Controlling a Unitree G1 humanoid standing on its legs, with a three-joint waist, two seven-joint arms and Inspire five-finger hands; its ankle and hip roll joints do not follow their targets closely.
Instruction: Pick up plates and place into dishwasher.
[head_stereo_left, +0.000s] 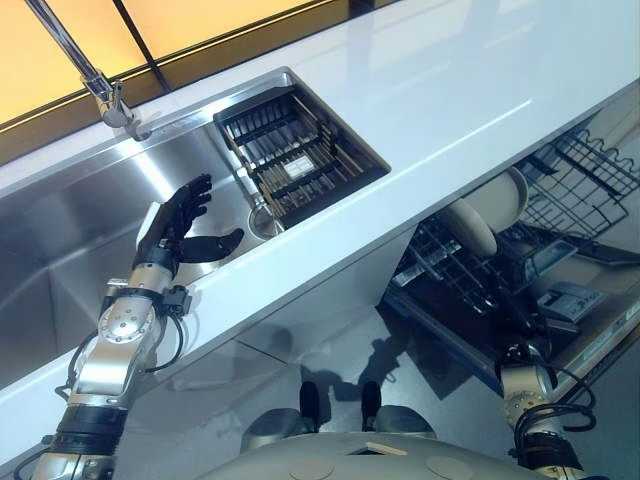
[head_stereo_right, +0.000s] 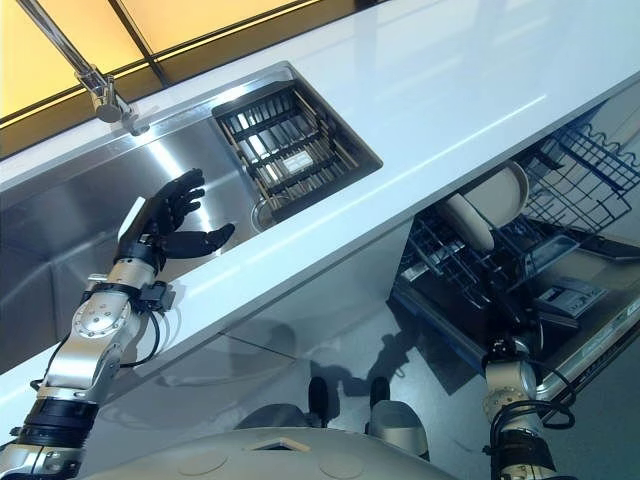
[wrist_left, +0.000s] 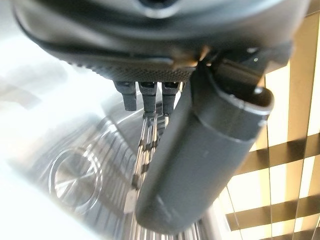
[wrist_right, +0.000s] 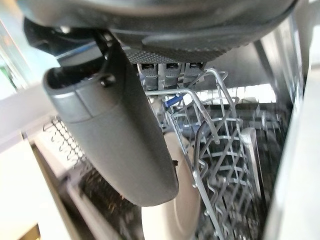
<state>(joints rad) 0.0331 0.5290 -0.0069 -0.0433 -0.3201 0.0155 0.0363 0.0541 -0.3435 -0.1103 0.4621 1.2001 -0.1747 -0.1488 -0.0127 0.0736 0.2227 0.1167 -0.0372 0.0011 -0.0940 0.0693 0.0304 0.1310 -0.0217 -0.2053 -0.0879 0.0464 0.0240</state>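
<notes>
Plates (head_stereo_left: 487, 212) stood on edge in the dishwasher rack (head_stereo_left: 470, 265), slotted between its tines below the counter (head_stereo_left: 430, 110), a pose that let them drain and left room for more. Right hand (wrist_right: 120, 150) hung over that rack beside a plate; the wrist view showed its thumb extended and its fingers seemingly straight down toward the wires, curled round nothing, so it looked to be letting go or clearing away rather than carrying. Left hand (head_stereo_left: 180, 225) was raised above the sink (head_stereo_left: 70, 220), fingers spread and thumb out, holding nothing. It sat near the drain (head_stereo_left: 262, 222) and beside the dark basket (head_stereo_left: 295, 150) set in the sink's right end, away from the tap (head_stereo_left: 100, 85). That open, lifted pose suited a reach for the next plate, yet no plate was visible in the sink or on the counter. By my reading the loading was well along, and whether any plates remained to fetch could not be told.
</notes>
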